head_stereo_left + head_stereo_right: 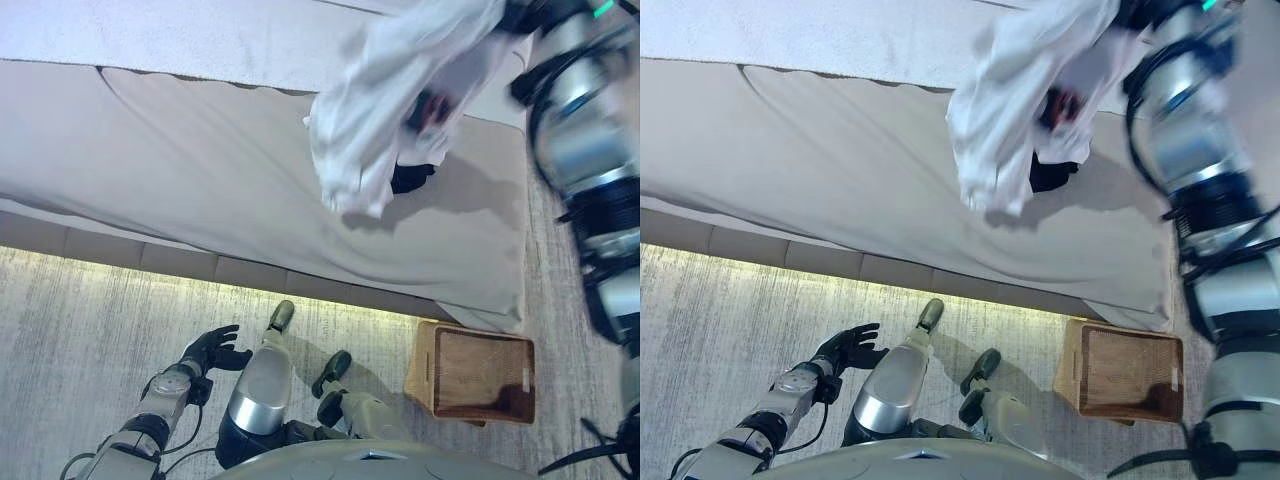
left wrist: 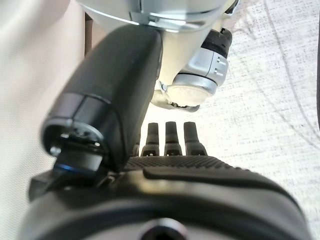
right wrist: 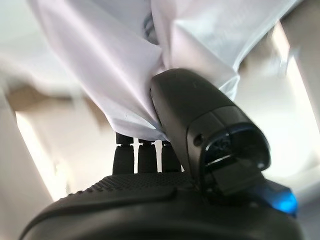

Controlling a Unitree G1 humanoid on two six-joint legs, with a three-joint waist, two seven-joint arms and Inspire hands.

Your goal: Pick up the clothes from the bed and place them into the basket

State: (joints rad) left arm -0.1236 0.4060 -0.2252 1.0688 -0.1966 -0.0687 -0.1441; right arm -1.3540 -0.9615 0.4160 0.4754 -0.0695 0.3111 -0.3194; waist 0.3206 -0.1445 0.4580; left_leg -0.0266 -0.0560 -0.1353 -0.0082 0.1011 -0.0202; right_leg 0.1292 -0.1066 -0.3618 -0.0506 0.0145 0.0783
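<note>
The right hand (image 3: 165, 150) is gripping a white garment (image 1: 390, 100) above the bed (image 1: 200, 170), fingers curled into the cloth. The basket (image 1: 478, 375) is sitting just beside the bed, while the left hand (image 1: 212, 350) is hanging relaxed below it.

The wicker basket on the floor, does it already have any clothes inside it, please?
No, the wicker basket shows only its bare woven bottom, while the white garment hangs from the right hand above the bed.

Right arm raised high and extended forward, its right hand (image 3: 200, 150) clamped with thumb and fingers curled into the white garment (image 1: 390, 100). Left arm low at the robot's side, left hand (image 1: 212, 350) with relaxed, spread fingers, holding nothing.
</note>
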